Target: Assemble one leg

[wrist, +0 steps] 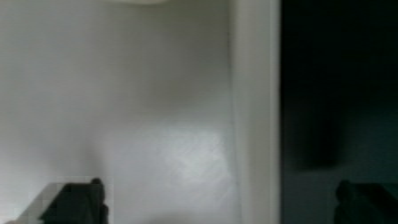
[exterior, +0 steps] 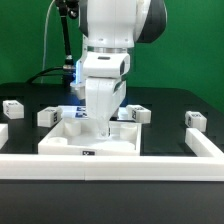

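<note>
Gripper (wrist: 219, 205) hung low over large white square plastic tray-like part (exterior: 62, 140), jaws wide open, nothing held. Small white plastic rectangular leg (exterior: 140, 113) lay on black table (exterior: 168, 125) just beside tray-like part, ungrasped. Risk: going lower here, fingertips could strike its raised rim and shove it.

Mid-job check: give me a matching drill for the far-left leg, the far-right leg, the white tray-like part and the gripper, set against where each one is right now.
Things:
1. far-left leg
2. far-right leg
3. white tray-like part
4. gripper

Places or states:
A. open, low over the white tray-like part
B. near the exterior view's right edge
C. centre of the scene, under the gripper
D. at the exterior view's left edge

Pairs: 1-D; 2-B; 3-C; 4-A
</note>
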{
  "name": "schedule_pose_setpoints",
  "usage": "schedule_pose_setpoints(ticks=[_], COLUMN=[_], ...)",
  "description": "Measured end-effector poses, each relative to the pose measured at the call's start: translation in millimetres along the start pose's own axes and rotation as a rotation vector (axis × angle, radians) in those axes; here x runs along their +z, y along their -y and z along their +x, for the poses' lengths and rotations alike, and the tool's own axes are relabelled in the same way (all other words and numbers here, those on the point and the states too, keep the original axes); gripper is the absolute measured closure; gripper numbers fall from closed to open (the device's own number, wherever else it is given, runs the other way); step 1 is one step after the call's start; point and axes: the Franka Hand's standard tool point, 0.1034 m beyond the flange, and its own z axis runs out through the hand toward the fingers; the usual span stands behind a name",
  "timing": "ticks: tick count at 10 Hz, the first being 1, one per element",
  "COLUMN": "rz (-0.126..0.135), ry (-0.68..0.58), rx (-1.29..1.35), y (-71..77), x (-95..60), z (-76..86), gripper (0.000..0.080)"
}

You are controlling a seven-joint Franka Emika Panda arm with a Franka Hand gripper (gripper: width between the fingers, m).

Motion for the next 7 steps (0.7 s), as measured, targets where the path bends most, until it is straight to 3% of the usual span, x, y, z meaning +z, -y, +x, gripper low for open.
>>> schedule_pose_setpoints(ticks=[2, 3, 4, 5, 7], rz=[0.0, 0.0, 0.001, 0.001, 0.002], ry=[0.0, 0.0, 0.0, 0.0, 0.0], rx=[-0.001, -0.001, -0.001, -0.001, 0.0], y=[0.3, 0.3, 0.6, 0.6, 0.7], x=[0.0, 0.1, 0.3, 0.4, 0.4], z=[0.8, 0.5, 0.5, 0.5, 0.1], gripper=[0.0401, 0.0401, 0.0604, 0.0726, 0.0742])
